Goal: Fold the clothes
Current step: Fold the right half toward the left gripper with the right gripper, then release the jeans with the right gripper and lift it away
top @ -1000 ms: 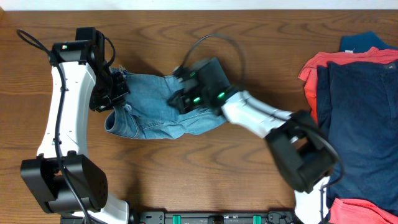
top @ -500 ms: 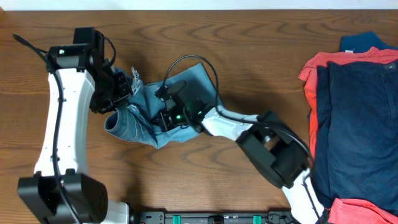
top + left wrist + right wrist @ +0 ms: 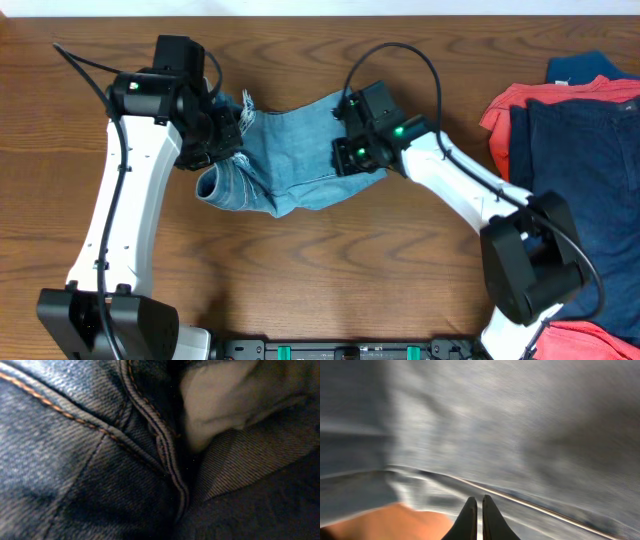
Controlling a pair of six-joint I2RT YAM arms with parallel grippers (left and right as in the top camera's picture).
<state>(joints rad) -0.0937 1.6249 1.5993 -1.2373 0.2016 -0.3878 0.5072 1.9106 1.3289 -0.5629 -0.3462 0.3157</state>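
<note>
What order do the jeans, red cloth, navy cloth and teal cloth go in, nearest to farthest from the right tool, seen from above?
1. jeans, just below the right tool, in the middle.
2. red cloth, on the right side.
3. navy cloth, lying on the red one, further right.
4. teal cloth, up in the far right corner.

Overhead view looks straight down on the table (image 3: 300, 280). Both wrist views sit close against the jeans (image 3: 290, 165), also seen from overhead.

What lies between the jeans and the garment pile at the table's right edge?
In the overhead view, only bare wooden table, crossed by the right arm; nothing else separates the jeans from the pile.
</note>
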